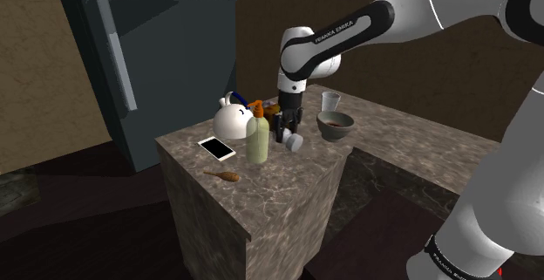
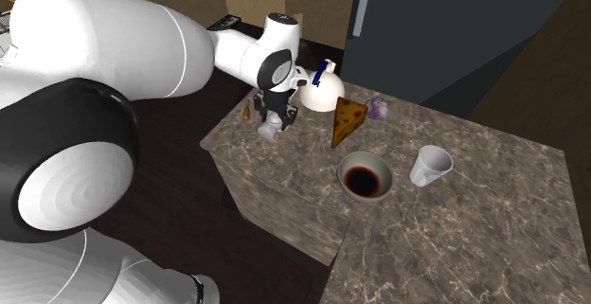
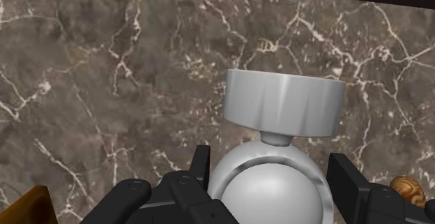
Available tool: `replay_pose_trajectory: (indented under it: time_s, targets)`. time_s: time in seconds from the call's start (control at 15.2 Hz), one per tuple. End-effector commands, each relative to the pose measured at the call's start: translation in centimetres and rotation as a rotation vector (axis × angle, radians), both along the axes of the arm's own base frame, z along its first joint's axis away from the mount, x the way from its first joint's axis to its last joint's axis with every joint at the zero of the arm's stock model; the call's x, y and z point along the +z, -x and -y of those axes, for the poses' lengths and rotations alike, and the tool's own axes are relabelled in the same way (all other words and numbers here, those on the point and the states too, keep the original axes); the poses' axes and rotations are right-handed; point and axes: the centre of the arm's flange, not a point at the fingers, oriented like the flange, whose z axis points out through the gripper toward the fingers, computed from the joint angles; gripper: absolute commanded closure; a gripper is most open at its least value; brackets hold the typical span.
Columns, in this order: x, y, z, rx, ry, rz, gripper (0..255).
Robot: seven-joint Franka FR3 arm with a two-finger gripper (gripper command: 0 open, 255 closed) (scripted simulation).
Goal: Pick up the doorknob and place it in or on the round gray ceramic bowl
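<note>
The black tool (image 3: 272,172) clasps a smooth, silver-grey doorknob (image 3: 282,107) by its round ball, the flat disc-shaped base facing sideways toward the edge of the brown, white-veined marbled desk (image 3: 104,83).

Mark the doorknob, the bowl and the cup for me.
doorknob (image 3: 275,188), wrist view, on its round ball.
bowl (image 1: 336,133), shoulder view, on its outer wall.
cup (image 2: 431,167), second exterior view, on its side.
</note>
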Motion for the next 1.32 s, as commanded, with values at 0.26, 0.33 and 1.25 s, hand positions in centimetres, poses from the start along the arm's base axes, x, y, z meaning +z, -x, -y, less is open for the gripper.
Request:
replay_pose_trajectory:
  time_s: [0.26,0.33,1.25]
  targets:
    - [3.2,0.0,0.1,0.0,0.0,0.0,255]
    - [3.7,0.0,0.1,0.0,0.0,0.0,255]
    - [7.0,-0.4,9.3,0.0,0.0,0.0,255]
